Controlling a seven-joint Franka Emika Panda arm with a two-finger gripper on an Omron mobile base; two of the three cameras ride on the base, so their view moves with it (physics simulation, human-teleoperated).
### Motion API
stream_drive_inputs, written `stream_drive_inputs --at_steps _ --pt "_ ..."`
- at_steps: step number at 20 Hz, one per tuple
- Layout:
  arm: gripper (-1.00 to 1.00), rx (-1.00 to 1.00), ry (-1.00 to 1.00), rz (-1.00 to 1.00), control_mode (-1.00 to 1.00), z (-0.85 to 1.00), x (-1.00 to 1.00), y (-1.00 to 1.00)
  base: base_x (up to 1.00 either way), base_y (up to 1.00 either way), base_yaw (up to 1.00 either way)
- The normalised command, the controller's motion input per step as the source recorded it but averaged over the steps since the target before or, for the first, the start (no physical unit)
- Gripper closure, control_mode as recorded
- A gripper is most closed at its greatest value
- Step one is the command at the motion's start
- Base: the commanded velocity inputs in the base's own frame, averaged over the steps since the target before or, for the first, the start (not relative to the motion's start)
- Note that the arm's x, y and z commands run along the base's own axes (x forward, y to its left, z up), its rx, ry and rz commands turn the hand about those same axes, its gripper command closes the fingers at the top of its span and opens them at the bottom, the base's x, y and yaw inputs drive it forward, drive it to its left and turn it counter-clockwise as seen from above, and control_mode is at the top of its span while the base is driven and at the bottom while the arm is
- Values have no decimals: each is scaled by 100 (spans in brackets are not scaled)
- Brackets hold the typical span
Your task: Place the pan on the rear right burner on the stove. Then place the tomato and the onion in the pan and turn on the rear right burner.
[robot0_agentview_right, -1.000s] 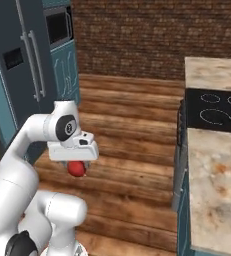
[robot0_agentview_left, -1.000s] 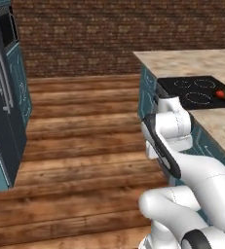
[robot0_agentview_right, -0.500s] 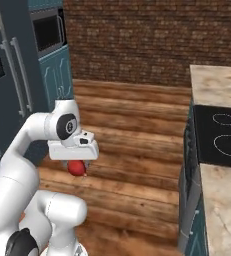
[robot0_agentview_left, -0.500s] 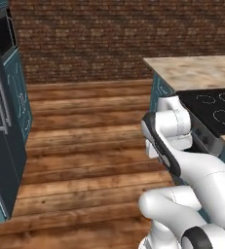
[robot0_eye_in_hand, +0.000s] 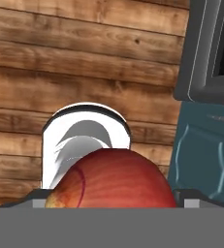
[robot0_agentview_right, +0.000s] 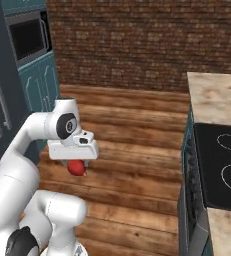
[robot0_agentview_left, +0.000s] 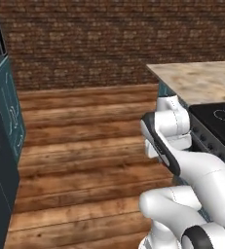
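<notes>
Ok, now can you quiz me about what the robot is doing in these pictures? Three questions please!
1. True or false: the gripper is holding the onion.
2. What is the floor under the onion made of? A) carpet B) wood planks C) white tiles
3. Fill in the gap: the stove has a ____ top with white rings on it.

Key: 1 true; 2 B; 3 black.
</notes>
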Motion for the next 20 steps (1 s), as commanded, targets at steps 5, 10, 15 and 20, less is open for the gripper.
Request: stream_drive_inputs --at_steps 5,10,15,20 --pt "100 0 0 0 100 0 0 0 35 3 -34" --pt "100 0 0 0 100 0 0 0 10 3 -51" --pt "100 0 0 0 100 0 0 0 0 3 -60" --pt "100 0 0 0 100 0 0 0 0 9 -65"
